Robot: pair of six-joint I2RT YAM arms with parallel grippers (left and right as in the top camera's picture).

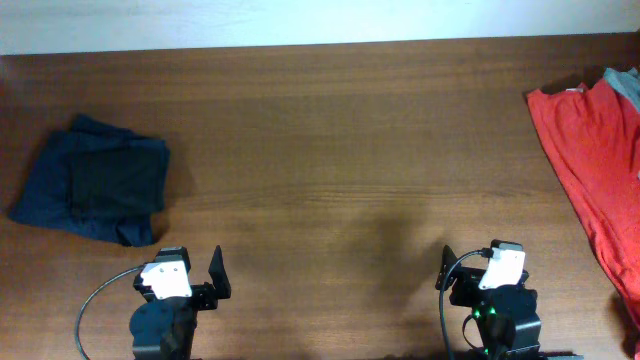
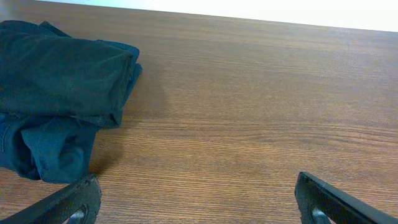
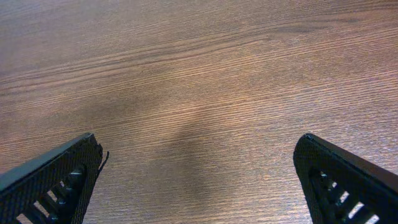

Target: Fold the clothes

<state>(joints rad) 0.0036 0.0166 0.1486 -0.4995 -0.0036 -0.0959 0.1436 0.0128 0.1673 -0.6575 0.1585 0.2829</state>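
Observation:
A folded black garment (image 1: 120, 175) lies on a navy one (image 1: 45, 195) at the table's left side; the left wrist view shows the same stack, black garment (image 2: 62, 74) over navy garment (image 2: 50, 152). A red garment (image 1: 595, 170) is spread at the right edge. My left gripper (image 1: 190, 265) hovers near the front edge, right of and nearer than the stack, open with only bare wood between its fingers (image 2: 81, 199). My right gripper (image 1: 472, 262) stands open at the front right, left of the red garment, and the right wrist view has only table between its fingers (image 3: 56, 180).
A bit of grey-blue cloth (image 1: 625, 82) shows at the far right above the red garment. The wooden table (image 1: 330, 150) runs back to a white wall. A black cable (image 1: 95, 295) loops beside the left arm's base.

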